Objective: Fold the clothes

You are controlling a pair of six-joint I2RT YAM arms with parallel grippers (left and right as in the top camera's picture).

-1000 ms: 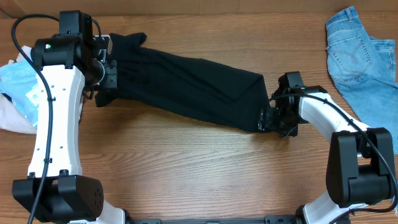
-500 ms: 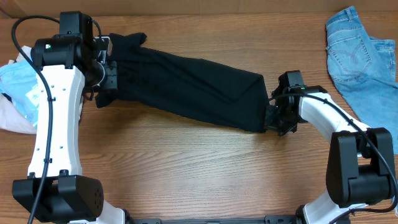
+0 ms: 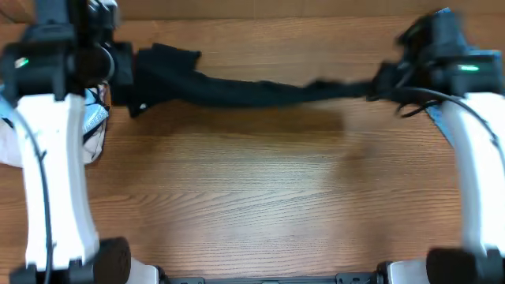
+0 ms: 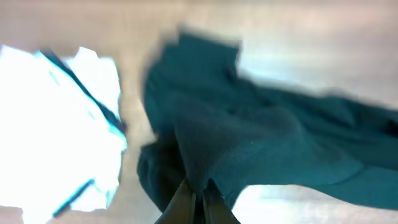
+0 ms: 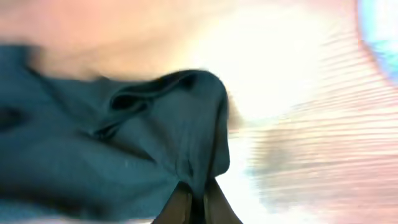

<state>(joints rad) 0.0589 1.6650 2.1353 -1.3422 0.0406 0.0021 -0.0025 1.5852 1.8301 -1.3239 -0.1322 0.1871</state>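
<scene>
Holding the black T-shirt [image 3: 252, 88] stretched as a sagging, rope-like band across the far side of the worktop [image 3: 252, 205], apparently up off the wood rather than lying flat. Pinching one bunched end in the left end effector [image 4: 196, 199], closed down narrow on a fold of cloth. Pinching the opposite end likewise in the right end effector [image 5: 198, 202], clamped on a rolled edge.

Judging the step in hand to be a lift-and-spread ahead of the first fold. Doing it well by drawing both ends apart evenly and with the left end higher, taking up the sag without tugging cloth out of either thin pinch. Watching the twist along the middle, probably risking creases on landing. Lifting quickly, likely letting the fabric open flat. Aiming for the middle of the worktop when setting down.

Steering clear of the pale blue-and-white garment [image 4: 62, 124] lying just beside the left-hand end, and of the blue cloth [image 5: 380, 25], probably denim, near the right-hand end, so as not to drag either along. Leaving sleeves and neck tag undescribed, both being lost in blur.
</scene>
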